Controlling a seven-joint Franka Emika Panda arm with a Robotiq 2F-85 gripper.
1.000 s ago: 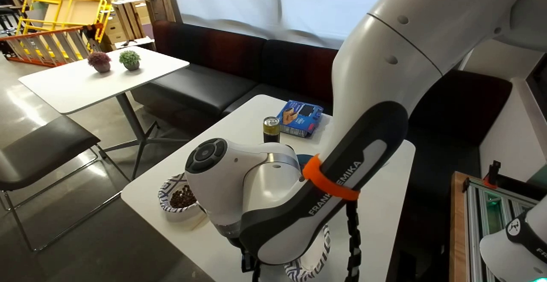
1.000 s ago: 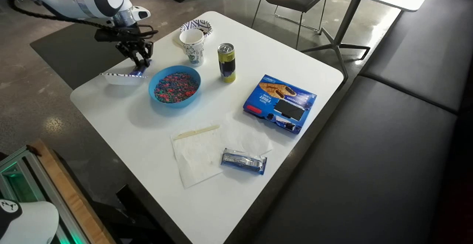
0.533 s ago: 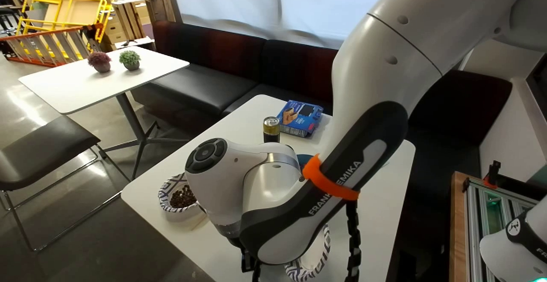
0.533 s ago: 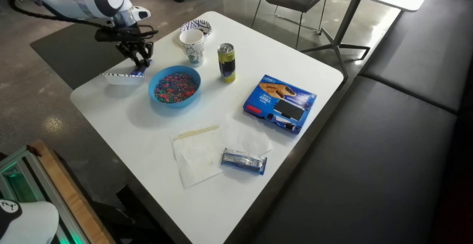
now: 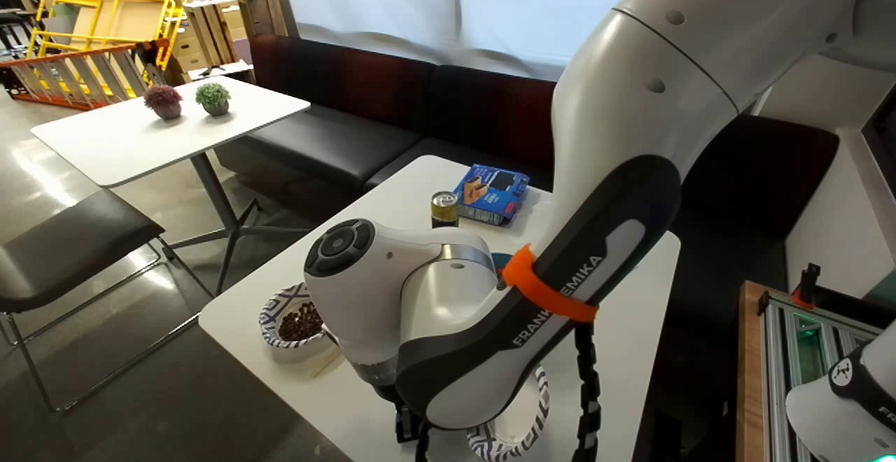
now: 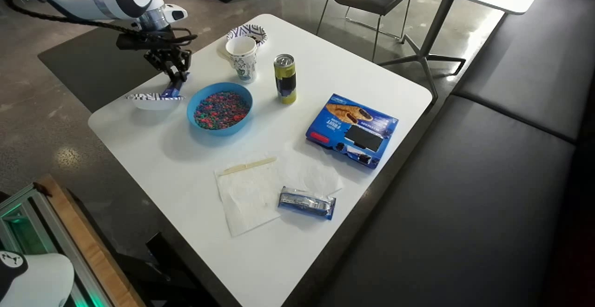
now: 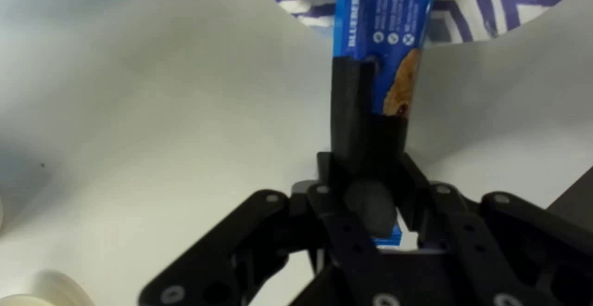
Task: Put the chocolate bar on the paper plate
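A blueberry bar [image 7: 388, 23] in a blue wrapper is being grasped toward its rear by the robot's clenched gripper [image 6: 178, 77]. Clock faces are being read with 12 at the top. In an exterior view, the paper plate [image 6: 144, 96] is lying between 7 and 8 o'clock from the gripper, with a blue bowl [image 6: 223, 132] standing just beside it at 3 o'clock. The bar's front is being held over the striped rim; whether they are touching is not being shown.

Apparently the placing is being carried out. A slight lift clear of the rim is being called for, then more travel inward until the white centre is being covered by the bar's middle. A level, gentle lowering is being advised, as the light plate could be tipped by a pressing end. Release is best being delayed until the weight is being borne.

In the wrist view, the long axis is running from 6 to 12 o'clock: the front is being aimed at 12, a short tail is being shown at 6. In an exterior view, the front end [image 6: 172, 92] is being pointed at about 7 o'clock.
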